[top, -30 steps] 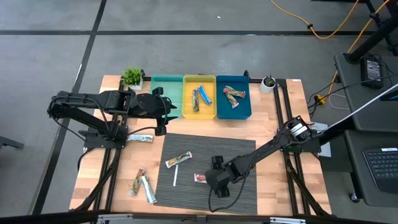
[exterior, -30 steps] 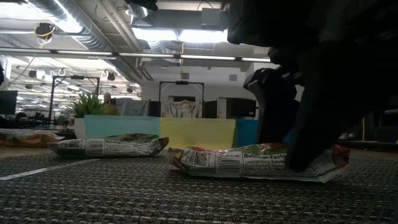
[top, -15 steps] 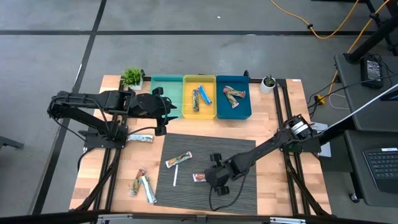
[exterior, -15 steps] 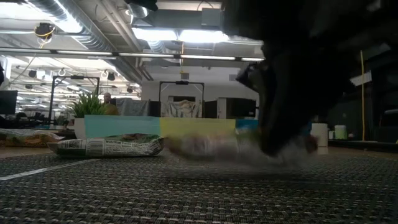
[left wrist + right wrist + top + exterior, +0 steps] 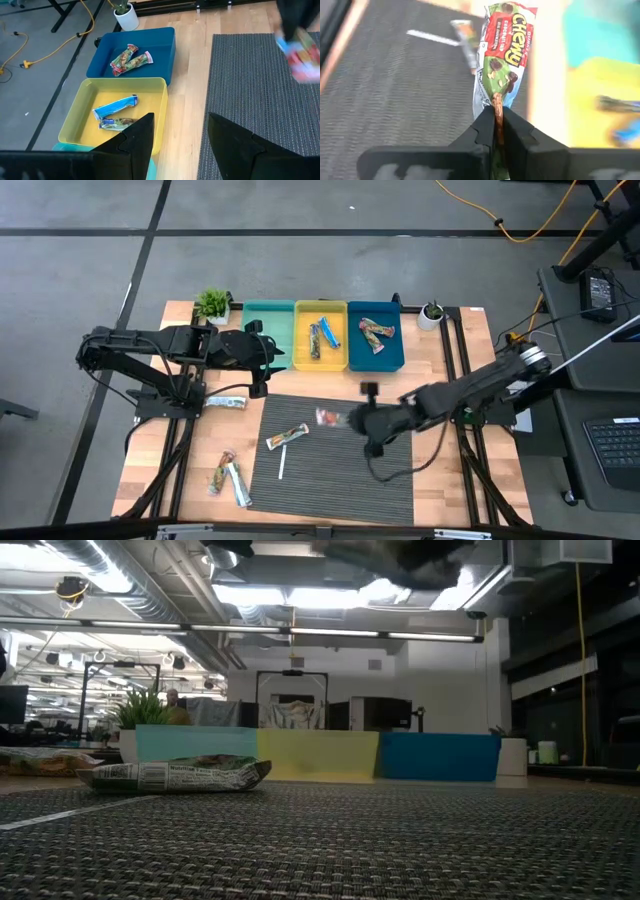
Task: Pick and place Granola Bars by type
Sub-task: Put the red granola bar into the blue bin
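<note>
The right gripper point(image 5: 498, 116) hangs above the grey mat point(image 5: 330, 465), its fingers point(image 5: 482, 127) pinching one end of a red-and-green bar point(image 5: 502, 55) that sticks out beyond them. The left gripper point(image 5: 180, 131) waits by the teal bin point(image 5: 268, 332), fingers spread.

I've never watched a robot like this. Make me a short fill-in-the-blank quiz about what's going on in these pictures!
1. The right gripper holds a red-green Chewy granola bar with its jaws ____.
2. The yellow bin holds ____ bars.
3. The blue bin sits to the ____ of the yellow bin in the high view.
4. The left gripper hovers near the bins with its jaws ____.

Missing words: shut; two; right; open
</note>
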You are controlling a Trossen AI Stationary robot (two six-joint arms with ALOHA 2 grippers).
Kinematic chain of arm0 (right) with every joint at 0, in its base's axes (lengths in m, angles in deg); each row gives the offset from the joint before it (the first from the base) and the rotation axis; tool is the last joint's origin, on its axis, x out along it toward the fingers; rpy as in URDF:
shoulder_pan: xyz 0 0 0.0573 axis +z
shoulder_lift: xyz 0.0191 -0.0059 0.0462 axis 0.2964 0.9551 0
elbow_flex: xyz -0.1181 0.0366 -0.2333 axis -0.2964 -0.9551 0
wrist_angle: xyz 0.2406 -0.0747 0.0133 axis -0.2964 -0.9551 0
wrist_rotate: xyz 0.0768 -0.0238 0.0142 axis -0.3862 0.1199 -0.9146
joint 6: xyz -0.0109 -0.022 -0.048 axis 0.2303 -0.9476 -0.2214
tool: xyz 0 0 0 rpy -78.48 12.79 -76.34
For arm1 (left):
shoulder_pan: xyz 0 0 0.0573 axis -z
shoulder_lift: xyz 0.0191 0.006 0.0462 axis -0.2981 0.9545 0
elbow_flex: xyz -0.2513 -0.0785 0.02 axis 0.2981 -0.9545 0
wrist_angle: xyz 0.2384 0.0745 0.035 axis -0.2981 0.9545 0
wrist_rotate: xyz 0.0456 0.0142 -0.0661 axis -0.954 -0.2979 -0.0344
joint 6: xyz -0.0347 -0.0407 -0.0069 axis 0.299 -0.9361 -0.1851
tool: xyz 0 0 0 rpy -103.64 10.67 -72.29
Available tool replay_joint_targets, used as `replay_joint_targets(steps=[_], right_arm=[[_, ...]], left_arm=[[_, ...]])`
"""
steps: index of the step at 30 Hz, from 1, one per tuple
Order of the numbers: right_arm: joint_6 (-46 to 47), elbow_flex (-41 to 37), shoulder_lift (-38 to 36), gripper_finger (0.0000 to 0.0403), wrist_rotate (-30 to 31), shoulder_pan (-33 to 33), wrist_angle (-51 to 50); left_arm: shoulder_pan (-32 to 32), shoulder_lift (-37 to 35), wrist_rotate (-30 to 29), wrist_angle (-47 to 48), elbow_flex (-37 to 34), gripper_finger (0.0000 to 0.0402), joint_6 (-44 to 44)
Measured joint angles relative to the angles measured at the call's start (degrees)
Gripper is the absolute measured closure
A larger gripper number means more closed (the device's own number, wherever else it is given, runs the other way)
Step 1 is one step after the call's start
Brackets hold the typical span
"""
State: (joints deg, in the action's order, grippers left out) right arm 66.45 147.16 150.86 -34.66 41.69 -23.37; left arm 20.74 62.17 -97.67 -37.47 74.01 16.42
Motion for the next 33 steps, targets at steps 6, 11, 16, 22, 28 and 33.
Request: replay_joint_targets(steps=[6,11,16,22,28,33], right_arm=[[-2.98,0.02,-6.87,0.0371,2.81,-2.76,-3.5],[-9.58,0.02,-8.04,0.0371,2.85,-7.43,-3.71],[-14.6,0.01,-7.66,0.0371,0.3,-13.79,-2.6],[-18.58,0.0,-7.68,0.037,-4.21,-21.69,-2.69],[-20.67,-0.48,-7.79,0.037,-8.77,-32.74,-5.83],[-21.13,-0.48,-7.85,0.037,-12.32,-42.87,-10.25]], left_arm=[[0.0,0.02,0.02,0.0,0.0,0.0226,-0.02],[-0.02,0.02,0.02,0.0,0.0,0.0226,0.0],[0.0,0.02,0.02,-2.25,0.0,0.0226,3.07],[-0.02,0.02,0.02,-5.63,0.0,0.0226,3.5],[-0.02,0.02,0.01,-6.41,0.0,0.0226,3.5],[0.0,0.0,0.0,-6.42,0.0,0.0226,3.48]])
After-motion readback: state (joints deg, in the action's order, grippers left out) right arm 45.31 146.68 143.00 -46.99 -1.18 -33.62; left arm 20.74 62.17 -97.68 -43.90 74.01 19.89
